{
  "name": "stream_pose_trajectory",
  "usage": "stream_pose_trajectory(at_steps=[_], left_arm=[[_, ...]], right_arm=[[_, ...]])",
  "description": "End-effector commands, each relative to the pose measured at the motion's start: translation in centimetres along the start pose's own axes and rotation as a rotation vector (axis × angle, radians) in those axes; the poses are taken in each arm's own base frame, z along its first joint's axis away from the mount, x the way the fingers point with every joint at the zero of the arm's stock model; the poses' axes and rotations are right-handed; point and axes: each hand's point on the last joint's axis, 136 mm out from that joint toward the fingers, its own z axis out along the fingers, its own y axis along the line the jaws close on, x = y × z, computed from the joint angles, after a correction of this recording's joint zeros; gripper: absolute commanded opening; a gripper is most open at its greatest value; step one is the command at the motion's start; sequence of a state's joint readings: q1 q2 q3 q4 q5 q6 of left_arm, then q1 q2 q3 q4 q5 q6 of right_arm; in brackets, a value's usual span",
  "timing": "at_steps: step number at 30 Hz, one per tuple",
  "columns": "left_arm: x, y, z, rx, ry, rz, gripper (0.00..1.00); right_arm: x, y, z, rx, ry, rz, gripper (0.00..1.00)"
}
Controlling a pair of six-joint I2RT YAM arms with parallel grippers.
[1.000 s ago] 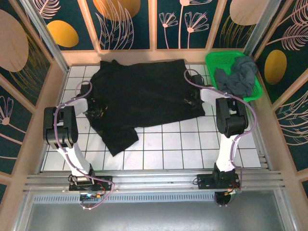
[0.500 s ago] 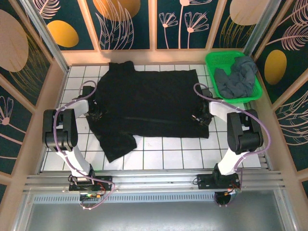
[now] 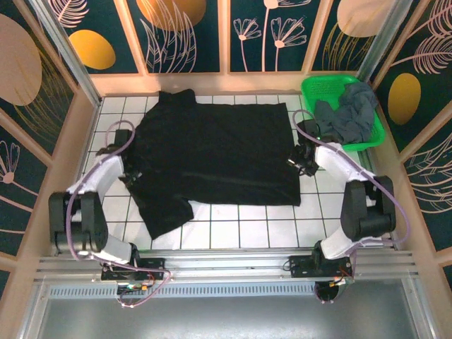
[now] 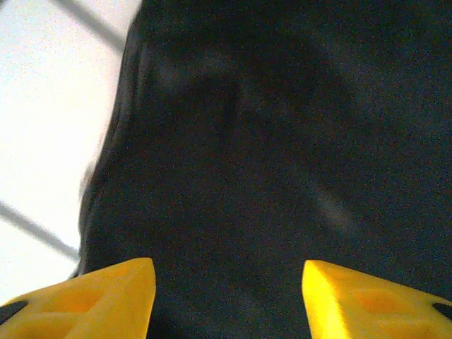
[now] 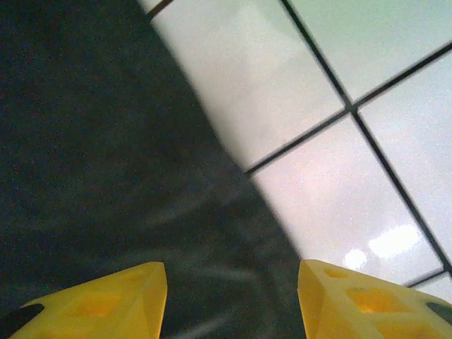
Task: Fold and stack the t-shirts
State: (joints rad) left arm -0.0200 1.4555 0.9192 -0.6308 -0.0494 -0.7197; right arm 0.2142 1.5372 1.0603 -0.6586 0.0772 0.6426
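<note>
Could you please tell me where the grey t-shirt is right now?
In the top external view, the grey t-shirt lies bunched in the green basket at the far right corner, right of the black t-shirt.

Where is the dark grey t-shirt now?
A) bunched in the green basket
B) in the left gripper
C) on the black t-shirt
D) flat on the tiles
A: the grey t-shirt lies crumpled in the green mesh basket at the far right corner, apart from the spread-out black t-shirt.
</note>
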Motion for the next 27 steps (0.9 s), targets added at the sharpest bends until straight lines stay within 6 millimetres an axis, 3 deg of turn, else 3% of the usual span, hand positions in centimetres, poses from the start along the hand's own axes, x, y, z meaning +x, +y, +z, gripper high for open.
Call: stream_pose_trajectory(at_steps=[1, 4, 9, 17, 21, 25, 27], left_arm=[[7.6, 3.7, -0.1, -0.094, 0.191, -0.032, 0.56], [10.8, 6.2, -1.3, -0.133, 0.242, -0.037, 0.55], [14.6, 8.3, -2.0, -0.139, 0.324, -0.069, 0.55], [17.0, 6.7, 0.0, -0.049, 0.390, -0.112, 0.52], [18.1, 6.9, 1.9, -0.058, 0.406, -0.111, 0.37], [16.7, 6.9, 1.7, -0.079, 0.343, -0.126, 0.01], [15.5, 7.0, 0.8, -0.095, 0.290, -0.134, 0.00]], right_arm=[[5.2, -1.1, -0.8, 0.019, 0.123, 0.004, 0.54], [8.0, -1.5, -0.7, -0.013, 0.205, 0.005, 0.54], [10.0, -1.9, -0.4, -0.039, 0.275, -0.001, 0.55], [11.3, -3.5, -0.2, -0.035, 0.285, 0.091, 0.57], [9.7, -5.1, -0.5, -0.028, 0.208, 0.164, 0.56], [8.6, -6.0, -0.2, -0.021, 0.169, 0.188, 0.53], [9.0, -6.2, -0.1, -0.016, 0.185, 0.185, 0.50]])
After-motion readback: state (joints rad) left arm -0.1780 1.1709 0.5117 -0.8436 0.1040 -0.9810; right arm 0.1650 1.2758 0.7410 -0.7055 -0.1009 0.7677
